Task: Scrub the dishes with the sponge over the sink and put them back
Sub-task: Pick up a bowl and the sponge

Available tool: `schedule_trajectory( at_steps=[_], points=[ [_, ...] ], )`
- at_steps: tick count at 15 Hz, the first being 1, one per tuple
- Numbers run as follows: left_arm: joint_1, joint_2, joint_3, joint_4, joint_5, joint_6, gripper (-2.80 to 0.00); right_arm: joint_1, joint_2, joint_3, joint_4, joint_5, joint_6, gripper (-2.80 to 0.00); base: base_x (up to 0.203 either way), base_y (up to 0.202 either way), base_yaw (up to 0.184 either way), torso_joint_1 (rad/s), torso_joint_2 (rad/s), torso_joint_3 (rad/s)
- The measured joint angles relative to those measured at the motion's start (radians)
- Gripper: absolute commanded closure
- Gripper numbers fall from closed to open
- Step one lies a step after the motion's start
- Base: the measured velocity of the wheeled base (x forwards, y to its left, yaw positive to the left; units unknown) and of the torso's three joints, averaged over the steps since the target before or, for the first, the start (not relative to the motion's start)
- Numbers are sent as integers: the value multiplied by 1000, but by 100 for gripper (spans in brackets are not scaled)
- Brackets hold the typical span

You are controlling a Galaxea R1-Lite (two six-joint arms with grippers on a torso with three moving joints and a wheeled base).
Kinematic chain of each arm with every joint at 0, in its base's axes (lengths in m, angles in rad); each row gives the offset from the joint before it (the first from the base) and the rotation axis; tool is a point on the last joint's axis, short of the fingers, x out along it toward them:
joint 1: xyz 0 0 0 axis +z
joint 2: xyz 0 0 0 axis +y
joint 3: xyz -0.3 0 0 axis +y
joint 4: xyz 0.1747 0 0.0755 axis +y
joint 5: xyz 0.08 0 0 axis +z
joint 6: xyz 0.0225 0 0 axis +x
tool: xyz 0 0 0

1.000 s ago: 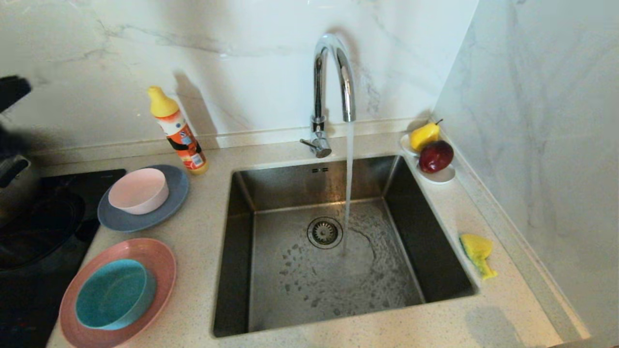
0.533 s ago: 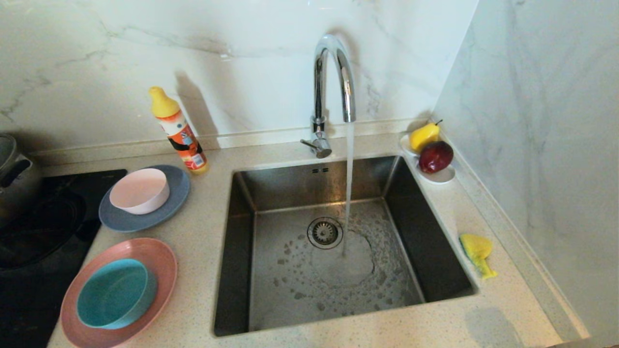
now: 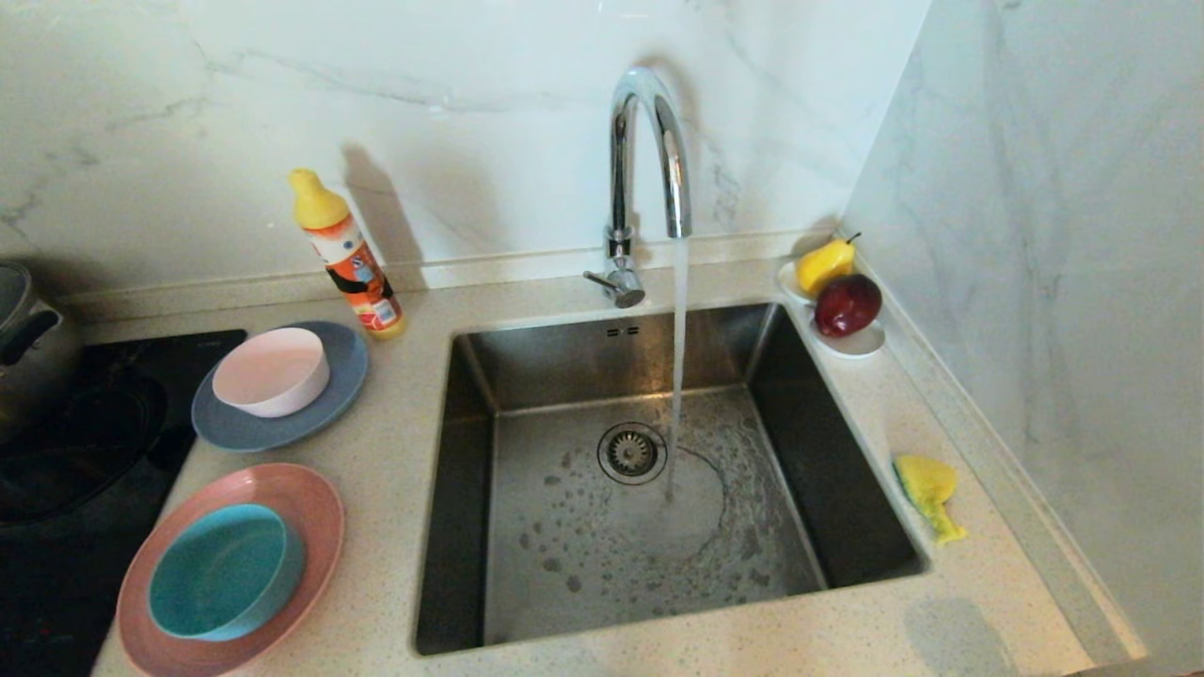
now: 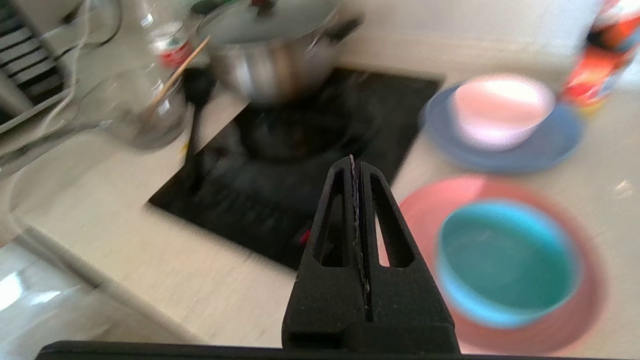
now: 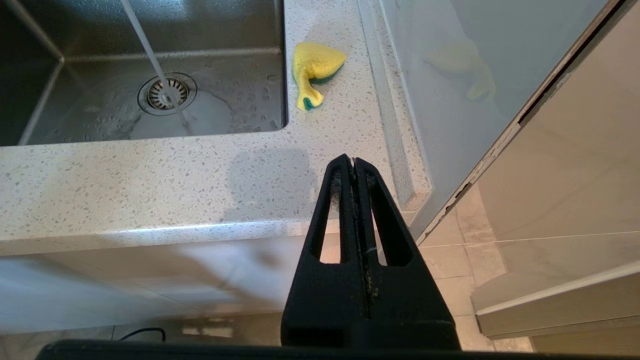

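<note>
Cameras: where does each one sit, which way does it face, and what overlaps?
Head: up high, looking down at the sink, faucet, plates and sponge; no arm shows.
Left wrist: behind the shut left gripper, facing the stove, pot and teal bowl.
Right wrist: behind the shut right gripper, low before the counter edge, facing sink and sponge.
Shared: head and right wrist both see the sponge and drain.
</note>
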Motion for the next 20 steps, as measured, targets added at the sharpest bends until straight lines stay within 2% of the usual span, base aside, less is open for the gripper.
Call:
schedule_trajectory(
  at_steps=[2, 3, 7, 8, 9, 14, 20],
  points=[
    [14, -48, 34, 37, -39, 1, 0, 0, 0, 0, 0, 0, 0, 0, 0, 0, 0, 0, 0, 0],
    [15, -86, 41, 68, -101, 1, 0, 0, 0, 0, 0, 0, 0, 0, 0, 0, 0, 0, 0, 0],
    [11, -214, 49, 290, -510, -4, 0, 0, 0, 0, 0, 0, 0, 0, 0, 0, 0, 0, 0, 0],
    [10, -226, 49, 362, -591, 2, 0, 0, 0, 0, 0, 0, -1, 0, 0, 0, 0, 0, 0, 0],
    [9, -234, 49, 418, -631, -2, 0, 0, 0, 0, 0, 0, 0, 0, 0, 0, 0, 0, 0, 0],
    [8, -248, 50, 402, -623, -37, 0, 0, 0, 0, 0, 0, 0, 0, 0, 0, 0, 0, 0, 0],
    [8, -248, 50, 399, -621, -37, 0, 0, 0, 0, 2, -1, -17, 0, 0, 0, 0, 0, 0, 0]
  ],
)
